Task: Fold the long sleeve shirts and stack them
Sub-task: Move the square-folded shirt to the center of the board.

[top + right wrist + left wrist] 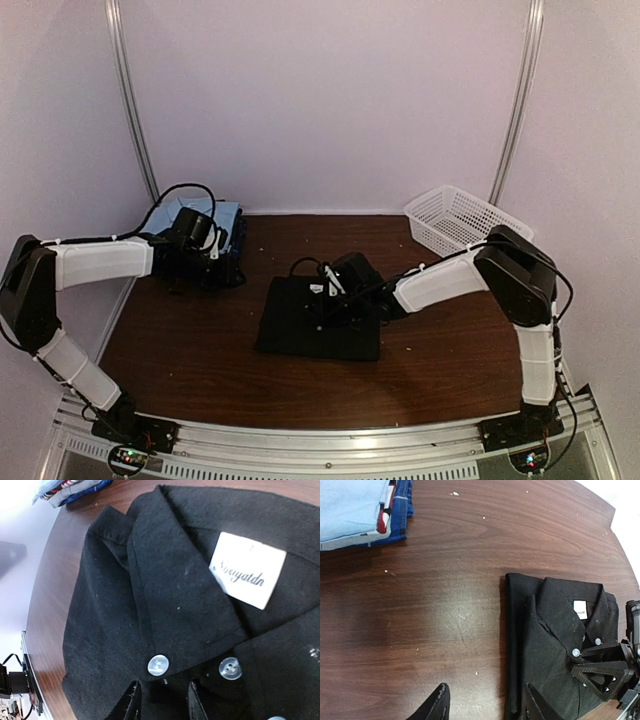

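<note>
Appearing only from above, white basket (432, 230); left pincer (485, 686) apart, right pincer (164, 685) at black shirt (150, 605), grip unclear.

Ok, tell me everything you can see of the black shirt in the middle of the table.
The black shirt lies folded into a rectangle, front up, flat on the brown wooden table, apart from the stack of folded shirts at far left. Matte woven-looking fabric with lint specks. Collar turned down, white neck label inside, pale round buttons on the placket. The right arm's jaws sit at the placket just below the collar; whether they pinch fabric is unclear.
</note>
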